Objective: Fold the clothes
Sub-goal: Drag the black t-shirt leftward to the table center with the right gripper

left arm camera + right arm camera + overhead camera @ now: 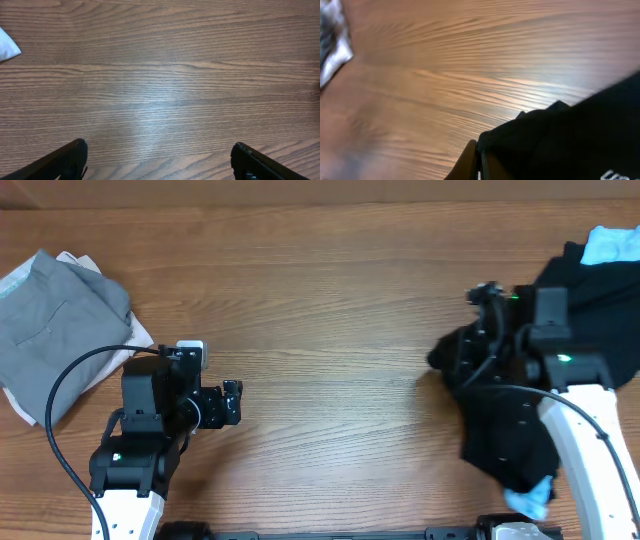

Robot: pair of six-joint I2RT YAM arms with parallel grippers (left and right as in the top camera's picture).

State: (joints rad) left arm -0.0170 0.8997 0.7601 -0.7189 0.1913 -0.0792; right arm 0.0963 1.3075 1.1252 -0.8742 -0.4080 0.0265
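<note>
The black garment (500, 425) is partly lifted off the right side of the wooden table (330, 290), stretching from the far right edge down toward the near edge. In the right wrist view a bit of small white lettering (616, 176) shows on it near the bottom corner. The right gripper (480, 151) is raised at the left edge of this garment. Its two fingers are pressed together with a fold of the black cloth pinched between them. The picture is blurred there, so the exact hold is hard to make out.

A light blue piece (612, 245) rests on the far right corner of the garment, touching the black cloth. Another bit of light blue (530, 500) peeks out from its near end, beside the right arm.

The left gripper (159, 145) hangs over bare table on the left side, near the robot, well apart from the black garment. Its fingers (67, 160) are spread wide with nothing between them.

At the far left lies a folded grey garment (60, 315), with a white cloth (20, 402) showing under its edges. A black cable from the left arm loops across its near corner. A white corner (7, 47) also shows at the left edge of the left wrist view.
</note>
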